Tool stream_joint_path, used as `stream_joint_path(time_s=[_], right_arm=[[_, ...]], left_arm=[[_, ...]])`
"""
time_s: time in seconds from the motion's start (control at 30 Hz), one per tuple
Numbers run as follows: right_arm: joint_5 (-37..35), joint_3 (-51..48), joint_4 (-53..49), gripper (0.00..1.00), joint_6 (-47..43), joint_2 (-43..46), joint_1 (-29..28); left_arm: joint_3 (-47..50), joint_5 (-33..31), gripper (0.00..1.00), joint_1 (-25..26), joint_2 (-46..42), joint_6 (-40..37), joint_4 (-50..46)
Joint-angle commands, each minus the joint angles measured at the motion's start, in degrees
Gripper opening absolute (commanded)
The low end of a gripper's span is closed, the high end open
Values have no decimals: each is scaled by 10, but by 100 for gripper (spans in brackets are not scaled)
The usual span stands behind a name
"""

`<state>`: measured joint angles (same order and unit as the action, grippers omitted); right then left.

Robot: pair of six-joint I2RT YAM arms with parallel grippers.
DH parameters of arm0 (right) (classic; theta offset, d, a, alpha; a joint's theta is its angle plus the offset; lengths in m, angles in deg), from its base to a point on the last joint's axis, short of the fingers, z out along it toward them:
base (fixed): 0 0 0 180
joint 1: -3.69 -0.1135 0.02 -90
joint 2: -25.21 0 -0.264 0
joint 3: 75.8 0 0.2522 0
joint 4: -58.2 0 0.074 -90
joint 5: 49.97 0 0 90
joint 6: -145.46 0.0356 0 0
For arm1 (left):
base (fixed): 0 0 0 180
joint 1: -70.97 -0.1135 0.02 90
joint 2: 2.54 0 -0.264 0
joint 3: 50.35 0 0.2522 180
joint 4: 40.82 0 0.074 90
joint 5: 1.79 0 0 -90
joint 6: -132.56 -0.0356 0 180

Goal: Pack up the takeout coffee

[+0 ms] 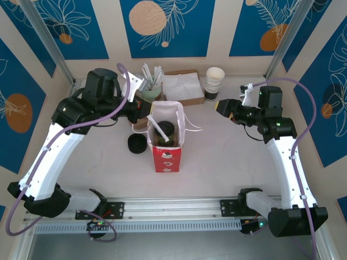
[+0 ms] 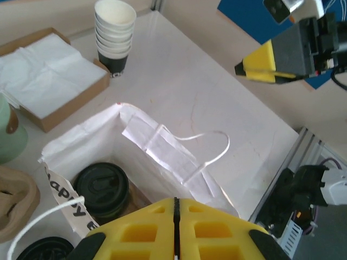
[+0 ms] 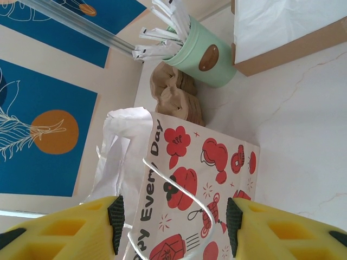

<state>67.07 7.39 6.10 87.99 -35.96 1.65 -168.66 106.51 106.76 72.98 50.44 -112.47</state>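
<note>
Two arms flank the red-and-white bag [image 1: 165, 156], which stands upright mid-tabletop with its mouth open. My left gripper [image 2: 174, 216] is clenched, jaws fully together, over the bag's rim. I cannot tell whether it pinches the string handle. A black lid lies on the tabletop [image 1: 233, 162] just left of the bag. The takeout coffee [image 1: 164, 130] sits upright inside the bag, lid on. My right gripper [image 1: 218, 106] is released, jaws apart and empty, well right of the bag and facing it.
</note>
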Motion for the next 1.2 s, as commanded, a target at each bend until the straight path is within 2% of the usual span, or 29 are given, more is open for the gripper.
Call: stream_joint_path(time_s=[0.0, 0.3, 0.5, 0.83, 0.97, 1.07, 1.17], right_arm=[[9, 5, -10, 55, -12, 11, 4], [9, -2, -9, 55, -12, 14, 5], [14, -9, -8, 55, -11, 16, 6], [12, -16, 2, 55, -6, 22, 7], [13, -10, 6, 55, -3, 22, 7], [12, -8, 3, 55, -2, 25, 7], [10, -6, 1, 55, -4, 29, 8]], left_arm=[[25, 42, 9, 6, -15, -31, 5], [97, 63, 10, 19, -20, -34, 25], [151, 51, 11, 33, -22, -30, 48], [182, 70, 12, 38, -13, -36, 53], [173, 51, 23, 38, -6, -52, 42], [161, 59, 34, 37, -2, -53, 40], [151, 61, 38, 37, -7, -52, 42]])
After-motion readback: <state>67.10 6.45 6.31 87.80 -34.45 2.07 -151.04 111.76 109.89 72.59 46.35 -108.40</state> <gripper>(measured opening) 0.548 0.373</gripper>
